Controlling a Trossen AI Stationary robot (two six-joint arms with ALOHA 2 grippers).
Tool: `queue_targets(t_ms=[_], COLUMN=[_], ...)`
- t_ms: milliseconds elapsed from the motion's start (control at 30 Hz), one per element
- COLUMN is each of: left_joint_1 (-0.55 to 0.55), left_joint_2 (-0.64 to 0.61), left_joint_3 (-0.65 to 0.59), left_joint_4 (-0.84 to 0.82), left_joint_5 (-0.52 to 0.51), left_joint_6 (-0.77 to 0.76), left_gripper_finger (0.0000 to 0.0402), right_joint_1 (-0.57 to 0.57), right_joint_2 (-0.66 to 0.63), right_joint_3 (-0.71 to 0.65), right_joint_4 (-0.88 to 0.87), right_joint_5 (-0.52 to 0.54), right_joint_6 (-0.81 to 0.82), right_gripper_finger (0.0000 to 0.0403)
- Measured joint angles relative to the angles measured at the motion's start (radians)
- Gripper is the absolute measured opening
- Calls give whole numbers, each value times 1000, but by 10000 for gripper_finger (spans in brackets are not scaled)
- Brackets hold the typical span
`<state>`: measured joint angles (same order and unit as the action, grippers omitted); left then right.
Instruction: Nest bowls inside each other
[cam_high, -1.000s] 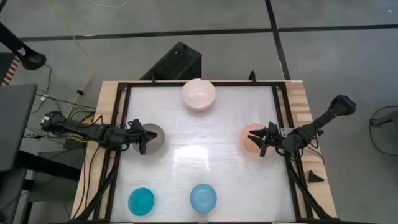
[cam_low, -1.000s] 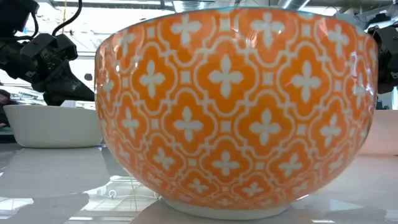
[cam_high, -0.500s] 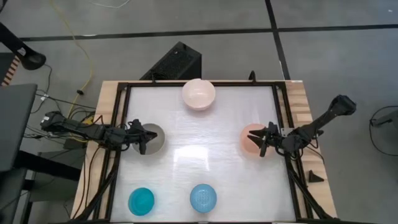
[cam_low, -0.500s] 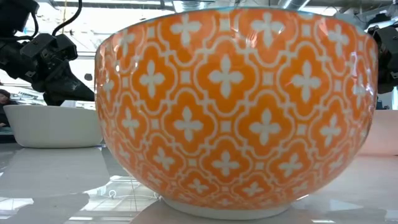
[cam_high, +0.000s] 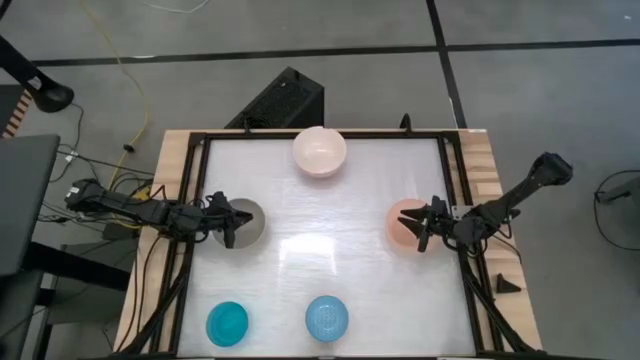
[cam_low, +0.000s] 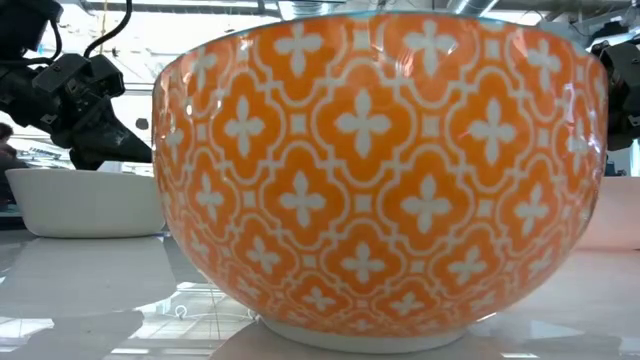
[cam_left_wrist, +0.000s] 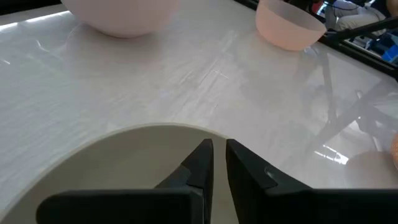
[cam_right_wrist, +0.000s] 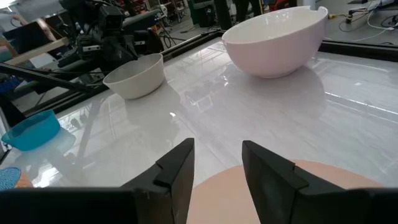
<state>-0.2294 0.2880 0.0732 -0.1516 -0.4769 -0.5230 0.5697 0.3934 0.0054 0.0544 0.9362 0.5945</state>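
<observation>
While nothing moved since earlier frame, left pincer (cam_high: 229, 222) stays clenched over grey-beige bowl (cam_high: 250, 222); right pincer (cam_high: 422, 226) parted over salmon bowl (cam_high: 403, 220).

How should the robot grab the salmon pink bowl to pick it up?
Best by the rim. The salmon pink bowl sits upright with its mouth open upward, and its round wall is too wide to squeeze across. The right gripper hangs at the bowl's right edge, so it should come down from above there, one of its fingers inside the wall and one outside, then pinch the thin wall.
</observation>
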Motion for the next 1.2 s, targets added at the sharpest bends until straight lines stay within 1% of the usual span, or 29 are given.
queue_targets(t_ms=[333, 500, 633, 900, 1033, 1100, 1200], left_joint_1=[0, 0, 0, 0, 0, 0, 0], left_joint_2=[0, 0, 0, 0, 0, 0, 0], left_joint_3=[-2, -6, -6, -4, -4, -4, -2], left_joint_4=[17, 49, 50, 59, 60, 71, 113], left_joint_5=[0, -5, -27, -42, -53, -60, -89], left_joint_6=[-4, -81, -232, -619, -786, -862, -900], left_gripper_finger=[32, 32, 32, 32, 32, 32, 32], right_joint_1=[0, 0, 0, -7, -30, -46, -58], right_joint_2=[0, 0, 0, 0, 0, 0, -2], right_joint_3=[0, 0, 0, 0, 0, 0, 4], right_joint_4=[0, 0, 0, 11, 79, 128, 150], right_joint_5=[0, 0, 0, 11, 9, 4, -31], right_joint_6=[0, 0, 0, 6, 88, 161, 309], right_gripper_finger=[171, 171, 171, 171, 171, 171, 171])
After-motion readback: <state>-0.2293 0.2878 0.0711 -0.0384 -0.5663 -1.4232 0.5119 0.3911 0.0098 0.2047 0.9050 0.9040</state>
